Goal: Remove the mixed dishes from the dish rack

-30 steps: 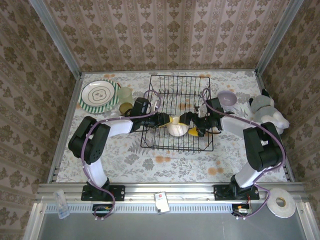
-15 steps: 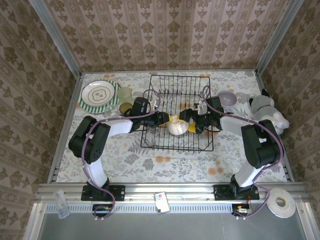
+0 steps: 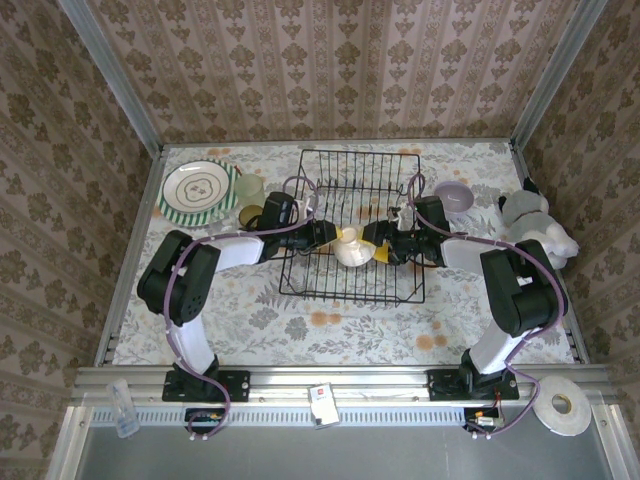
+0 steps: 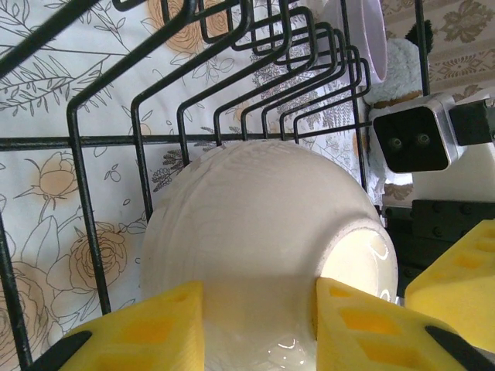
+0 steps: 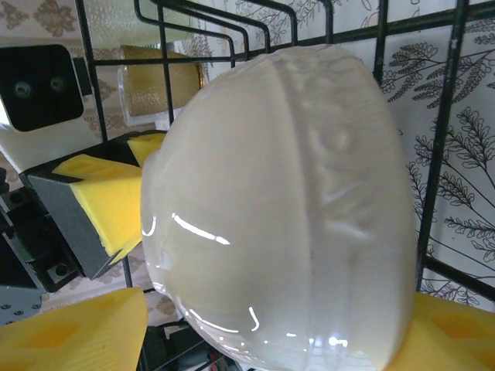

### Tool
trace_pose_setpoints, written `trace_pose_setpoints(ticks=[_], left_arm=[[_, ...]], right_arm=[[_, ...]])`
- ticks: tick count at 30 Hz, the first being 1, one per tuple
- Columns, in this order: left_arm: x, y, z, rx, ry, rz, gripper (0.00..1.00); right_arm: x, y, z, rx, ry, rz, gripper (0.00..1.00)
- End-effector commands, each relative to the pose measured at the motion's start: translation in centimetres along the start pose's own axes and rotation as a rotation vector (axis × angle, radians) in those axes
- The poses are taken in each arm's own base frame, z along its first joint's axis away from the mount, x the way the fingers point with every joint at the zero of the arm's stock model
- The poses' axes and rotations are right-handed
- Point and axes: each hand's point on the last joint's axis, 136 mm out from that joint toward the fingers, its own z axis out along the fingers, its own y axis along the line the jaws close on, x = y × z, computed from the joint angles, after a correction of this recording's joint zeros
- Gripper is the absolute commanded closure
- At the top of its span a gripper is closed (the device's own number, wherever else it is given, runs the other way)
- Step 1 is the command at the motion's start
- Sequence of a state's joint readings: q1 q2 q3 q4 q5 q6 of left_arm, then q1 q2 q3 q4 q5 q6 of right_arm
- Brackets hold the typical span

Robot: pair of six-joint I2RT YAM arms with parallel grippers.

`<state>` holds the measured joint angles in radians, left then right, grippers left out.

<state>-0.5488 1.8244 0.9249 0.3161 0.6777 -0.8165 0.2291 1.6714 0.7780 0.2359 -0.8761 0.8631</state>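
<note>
Raised lettering runs along a band on the outer wall of the cream bowl (image 5: 309, 193) in the right wrist view. The clearest letters look like "DAY", but the relief is soft and the rest of the band cannot be made out. A small white card (image 3: 322, 399) on the rail at the near edge carries a red mark, too small to read. The green-striped plate (image 3: 198, 188) bears a dark line drawing at its centre, with no letters legible.

Tilted cream bowl (image 3: 352, 254) inside black dish rack (image 3: 352, 296).
</note>
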Motion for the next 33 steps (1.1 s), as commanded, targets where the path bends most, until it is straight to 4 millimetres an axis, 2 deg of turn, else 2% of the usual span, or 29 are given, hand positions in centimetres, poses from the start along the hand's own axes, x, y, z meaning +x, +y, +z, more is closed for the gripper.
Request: trace_pose_setpoints(ticks=[1, 5, 11, 22, 33], left_arm=[[9.6, 11.0, -0.3, -0.369, 0.239, -0.289, 0.66], [9.2, 10.6, -0.4, -0.367, 0.234, -0.282, 0.65], [8.7, 10.1, -0.5, -0.368, 0.23, -0.264, 0.65], [7.7, 9.0, -0.9, -0.37, 0.228, -0.224, 0.65], [8.3, 8.8, -0.4, -0.381, 0.247, -0.209, 0.65]], right_arm=[[0.8, 7.9, -0.7, -0.23, 0.05, -0.226, 0.36], [0.9, 8.4, -0.2, -0.239, 0.061, -0.242, 0.47], [1.1, 9.3, 0.7, -0.252, 0.082, -0.257, 0.54], [-0.1, 11.6, 1.9, -0.29, 0.1, -0.292, 0.58], [-1.0, 12.7, 2.3, -0.321, 0.107, -0.294, 0.67]])
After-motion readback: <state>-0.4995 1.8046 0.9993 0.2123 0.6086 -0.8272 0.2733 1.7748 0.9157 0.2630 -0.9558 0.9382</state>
